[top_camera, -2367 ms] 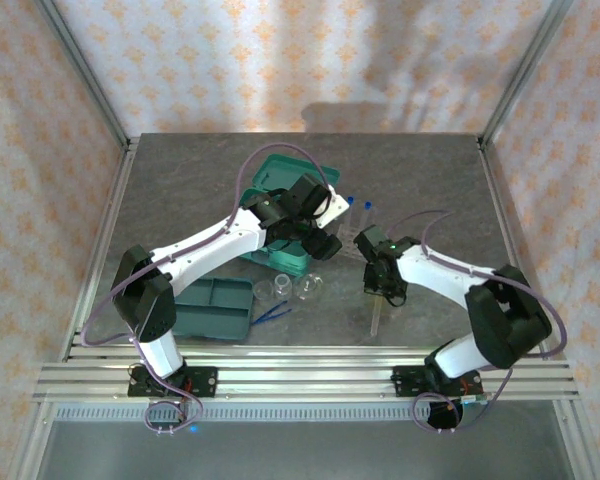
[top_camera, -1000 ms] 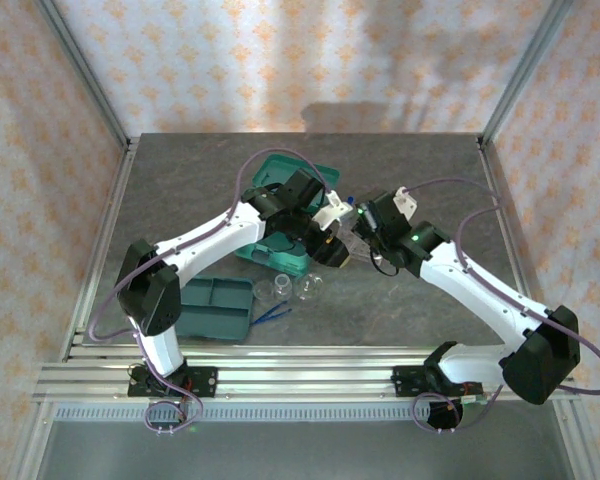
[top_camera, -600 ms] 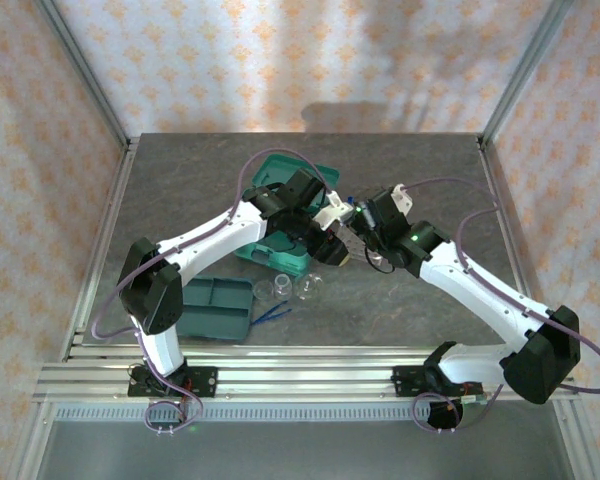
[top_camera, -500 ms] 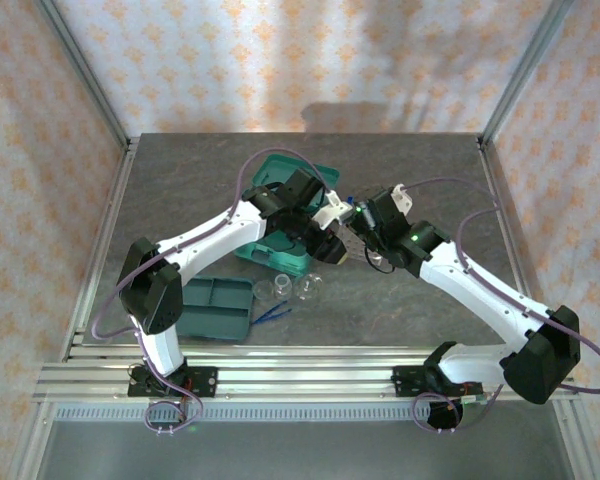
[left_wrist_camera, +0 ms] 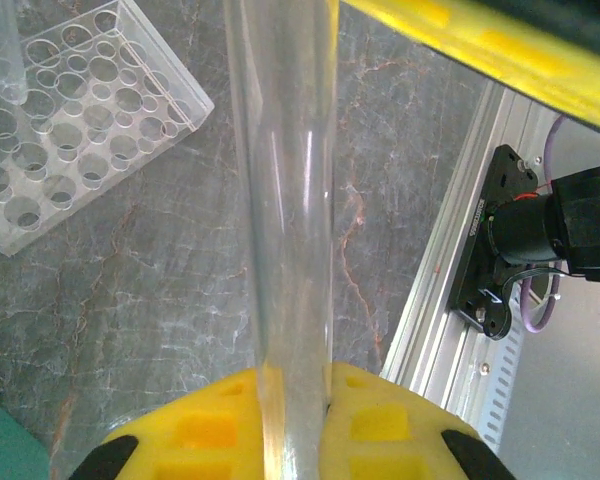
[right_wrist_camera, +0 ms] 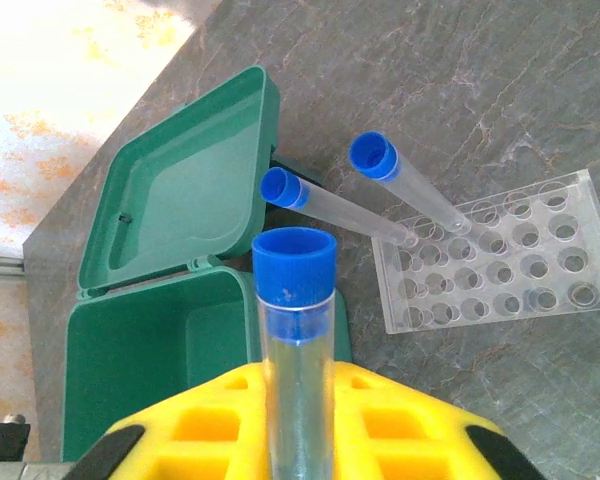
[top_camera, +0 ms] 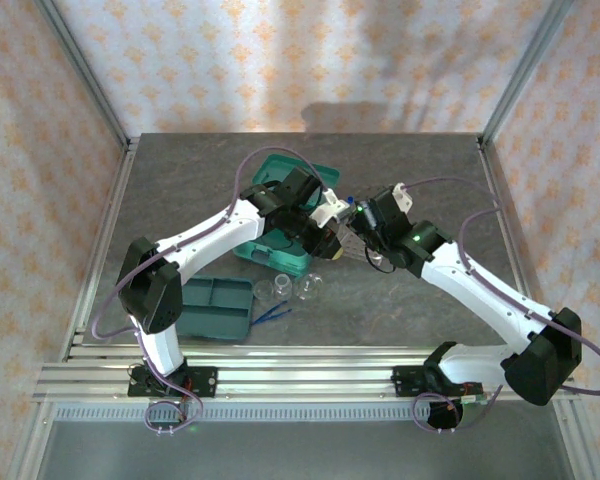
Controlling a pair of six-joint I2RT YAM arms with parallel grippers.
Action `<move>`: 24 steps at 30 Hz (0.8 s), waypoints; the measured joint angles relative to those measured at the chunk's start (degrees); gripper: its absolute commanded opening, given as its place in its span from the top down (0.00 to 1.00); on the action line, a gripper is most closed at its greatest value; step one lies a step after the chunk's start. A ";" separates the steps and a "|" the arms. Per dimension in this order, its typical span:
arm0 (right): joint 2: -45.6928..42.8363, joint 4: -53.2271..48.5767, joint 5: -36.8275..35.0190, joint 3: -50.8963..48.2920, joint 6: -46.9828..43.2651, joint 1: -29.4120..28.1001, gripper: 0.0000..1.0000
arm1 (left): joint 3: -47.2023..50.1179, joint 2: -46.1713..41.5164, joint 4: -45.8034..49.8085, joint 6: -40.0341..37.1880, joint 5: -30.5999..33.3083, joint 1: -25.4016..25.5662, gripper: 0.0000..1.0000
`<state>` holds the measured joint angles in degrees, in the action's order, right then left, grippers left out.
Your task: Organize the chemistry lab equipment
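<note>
Mid-table, just above the rack point(right_wrist_camera: 500, 265), both arms hold one blue-capped tube point(right_wrist_camera: 295, 330). Right gripper point(top_camera: 358, 232) pinches it just under the cap, pads starting to ease off. Left gripper point(top_camera: 331, 247) is clenched on the clear body further down. Looks like a handoff: two grips stop the tube tipping while it changes arms. Tube is clear of the table, with the rack below and off to one side, not lined up on a hole. Two more tubes point(right_wrist_camera: 420, 194) lean in the rack. Green case point(right_wrist_camera: 170, 300) sits open beside it.
</note>
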<state>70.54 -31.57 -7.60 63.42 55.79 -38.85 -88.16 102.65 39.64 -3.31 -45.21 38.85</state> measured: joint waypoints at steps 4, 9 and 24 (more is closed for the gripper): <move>0.00 -2.27 0.61 1.57 -0.81 0.00 0.68 | -0.09 0.00 -0.02 -0.87 0.63 -0.42 0.97; -0.81 -4.46 4.07 3.85 -2.60 2.05 0.64 | -0.09 0.00 0.42 -2.71 1.11 -1.86 0.98; 1.36 -8.70 29.05 8.90 -12.02 15.32 0.58 | 0.15 -2.01 5.16 -12.61 4.31 -2.49 0.98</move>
<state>71.90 -40.27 21.45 72.31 43.77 -23.53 -88.01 100.64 44.80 -15.92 -40.91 36.36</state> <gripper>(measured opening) 0.420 0.122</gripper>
